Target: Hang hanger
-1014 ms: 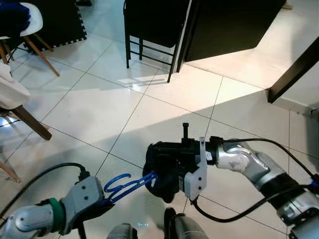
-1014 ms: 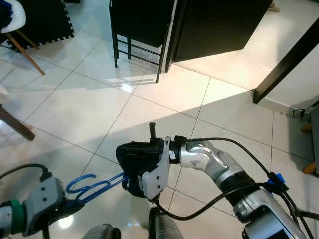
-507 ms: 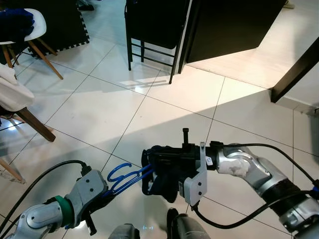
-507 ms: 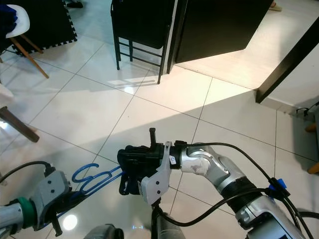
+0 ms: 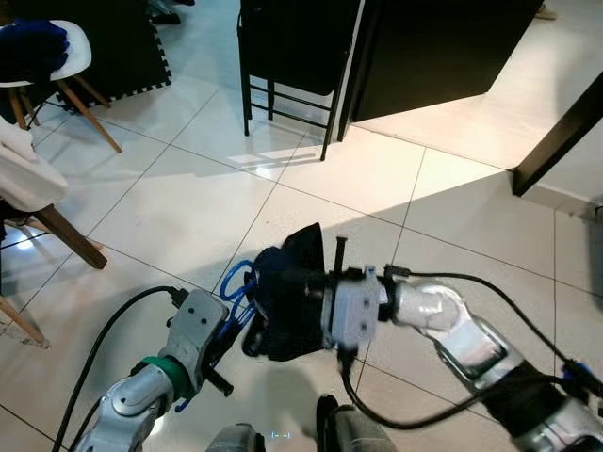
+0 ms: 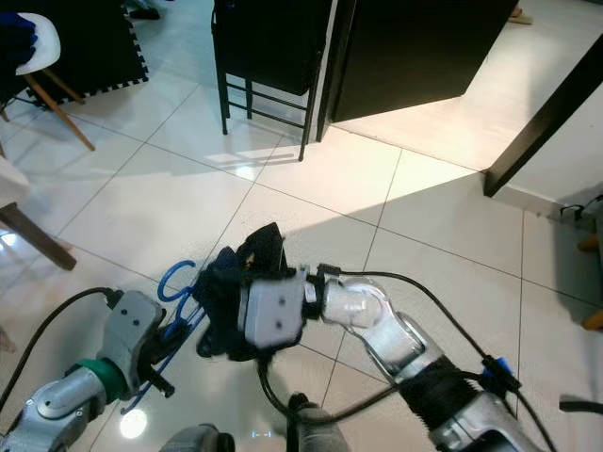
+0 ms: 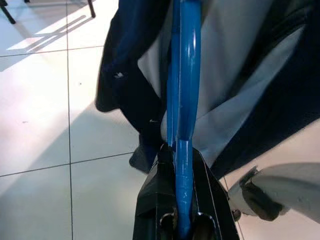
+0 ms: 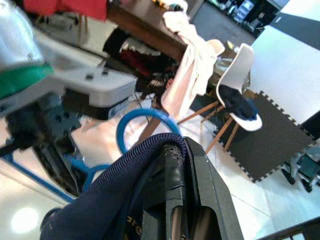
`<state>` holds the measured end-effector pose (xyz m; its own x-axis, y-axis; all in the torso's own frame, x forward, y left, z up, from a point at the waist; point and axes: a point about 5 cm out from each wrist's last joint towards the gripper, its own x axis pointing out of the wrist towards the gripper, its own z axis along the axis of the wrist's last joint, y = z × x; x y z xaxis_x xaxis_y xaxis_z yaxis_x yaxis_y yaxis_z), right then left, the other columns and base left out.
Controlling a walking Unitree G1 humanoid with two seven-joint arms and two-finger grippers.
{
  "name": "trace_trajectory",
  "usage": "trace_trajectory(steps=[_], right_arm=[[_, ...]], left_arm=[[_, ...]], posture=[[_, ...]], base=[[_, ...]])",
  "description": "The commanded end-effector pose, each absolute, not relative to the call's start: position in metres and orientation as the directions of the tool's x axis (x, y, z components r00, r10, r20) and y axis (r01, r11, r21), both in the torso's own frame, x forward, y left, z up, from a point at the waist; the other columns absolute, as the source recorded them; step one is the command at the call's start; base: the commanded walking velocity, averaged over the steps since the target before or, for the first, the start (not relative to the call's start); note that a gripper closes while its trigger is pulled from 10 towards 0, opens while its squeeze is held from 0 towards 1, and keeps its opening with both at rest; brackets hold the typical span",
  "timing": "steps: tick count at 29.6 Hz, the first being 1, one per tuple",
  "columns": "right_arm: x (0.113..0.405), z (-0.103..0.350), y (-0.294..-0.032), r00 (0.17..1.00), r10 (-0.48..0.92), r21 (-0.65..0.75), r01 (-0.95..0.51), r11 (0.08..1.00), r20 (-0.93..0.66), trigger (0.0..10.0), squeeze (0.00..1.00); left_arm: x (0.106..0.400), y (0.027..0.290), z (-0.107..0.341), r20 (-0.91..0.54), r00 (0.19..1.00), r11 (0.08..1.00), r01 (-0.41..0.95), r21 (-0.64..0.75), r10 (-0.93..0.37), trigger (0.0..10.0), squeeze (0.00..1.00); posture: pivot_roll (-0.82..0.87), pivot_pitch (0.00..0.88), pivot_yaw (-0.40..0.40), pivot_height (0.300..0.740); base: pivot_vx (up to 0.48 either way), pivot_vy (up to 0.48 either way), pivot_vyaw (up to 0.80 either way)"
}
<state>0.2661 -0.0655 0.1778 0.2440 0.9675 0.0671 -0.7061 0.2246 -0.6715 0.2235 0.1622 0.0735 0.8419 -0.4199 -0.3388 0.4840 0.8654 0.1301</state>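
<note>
- Both of my grippers are up in front of the robot's body, over a pale tiled floor point(image 5: 188, 198), working on one bundle between them.
- My left gripper point(image 5: 226, 325) is clamped on a blue hanger point(image 5: 236, 282); in the left wrist view the blue bar point(image 7: 182, 115) runs straight out from between the two black fingers point(image 7: 152, 200), which press it on both sides.
- From the head, the hanger's curved blue end shows just beside the left edge of a dark navy garment point(image 5: 287, 292), and part of the rest is hidden behind the cloth.
- My right gripper point(image 8: 172, 165) is pinched on that garment: the right wrist view shows a ribbed navy edge point(image 8: 130, 160) draped over and squeezed between the black fingers.
- In the same view a blue loop of the hanger point(image 8: 145, 122) sits just past the cloth, next to the grey body of the left gripper point(image 8: 90, 90).
- Seen from the head, the garment hangs bunched against the right wrist point(image 5: 353, 311), touching the hanger, well above the floor.
- Farther off stand a black metal chair point(image 5: 287, 56) and a dark cabinet point(image 5: 443, 47) beside it.
- At the left edge are a white chair on wooden legs point(image 5: 52, 52) with something dark blue on its seat, and a black foam mat point(image 5: 113, 47) behind it.
</note>
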Motion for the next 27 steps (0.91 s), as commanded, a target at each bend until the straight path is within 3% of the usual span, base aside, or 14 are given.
trace_trajectory(steps=[1, 6, 8, 10, 11, 12, 19, 24, 27], right_arm=[[0.265, 0.185, -0.063, 0.241, 0.964, -0.654, -0.713, 0.253, 0.111, 10.0, 0.00], [0.267, 0.194, -0.054, 0.244, 0.955, -0.603, -0.741, 0.295, 0.168, 10.0, 0.00], [0.262, 0.194, -0.049, 0.197, 0.969, -0.586, -0.771, 0.247, 0.149, 10.0, 0.00], [0.247, 0.186, -0.045, 0.087, 0.995, -0.553, -0.828, 0.097, 0.044, 10.0, 0.00], [0.247, 0.186, -0.045, 0.087, 0.995, -0.553, -0.828, 0.097, 0.044, 10.0, 0.00], [0.239, 0.177, -0.046, 0.039, 0.999, -0.537, -0.844, 0.018, -0.029, 10.0, 0.00], [0.227, 0.158, -0.053, -0.017, 0.986, -0.490, -0.866, -0.096, -0.163, 10.0, 0.00], [0.226, 0.161, -0.051, -0.014, 0.990, -0.480, -0.874, -0.082, -0.144, 10.0, 0.00], [0.242, 0.186, -0.041, 0.134, 0.990, -0.488, -0.861, 0.142, 0.052, 10.0, 0.00]], left_arm=[[0.221, 0.165, 0.069, -0.360, 0.846, 0.878, 0.463, 0.126, -0.394, 10.0, 0.00], [0.223, 0.158, 0.069, -0.341, 0.862, 0.893, 0.435, 0.118, -0.375, 10.0, 0.00], [0.228, 0.154, 0.071, -0.316, 0.880, 0.906, 0.407, 0.118, -0.354, 10.0, 0.00], [0.243, 0.149, 0.079, -0.253, 0.927, 0.941, 0.314, 0.126, -0.276, 10.0, 0.00], [0.243, 0.149, 0.079, -0.253, 0.927, 0.941, 0.314, 0.126, -0.276, 10.0, 0.00], [0.252, 0.148, 0.085, -0.211, 0.951, 0.957, 0.258, 0.131, -0.227, 10.0, 0.00], [0.275, 0.146, 0.114, -0.060, 0.988, 0.976, 0.153, 0.154, -0.146, 10.0, 0.00], [0.286, 0.144, 0.125, -0.001, 0.991, 0.972, 0.128, 0.198, -0.131, 10.0, 0.00], [0.295, 0.134, 0.134, 0.045, 0.988, 0.965, 0.131, 0.225, -0.144, 10.0, 0.00]], posture=[[0.08, 0.125, 0.046, 0.740], [0.09, 0.119, 0.034, 0.740], [0.09, 0.114, 0.027, 0.740], [0.09, 0.112, 0.024, 0.740], [0.09, 0.112, 0.024, 0.740], [0.09, 0.108, 0.017, 0.740], [0.08, 0.111, 0.012, 0.740], [0.07, 0.114, 0.010, 0.740], [0.07, 0.116, 0.009, 0.740]], base=[[0.000, 0.000, 0.00], [0.000, 0.000, 0.00], [0.000, 0.000, 0.00], [0.000, 0.000, 0.00], [0.000, 0.000, 0.00], [0.000, 0.000, 0.00], [0.000, 0.000, 0.00], [0.000, 0.000, 0.00], [0.000, 0.000, 0.00]])
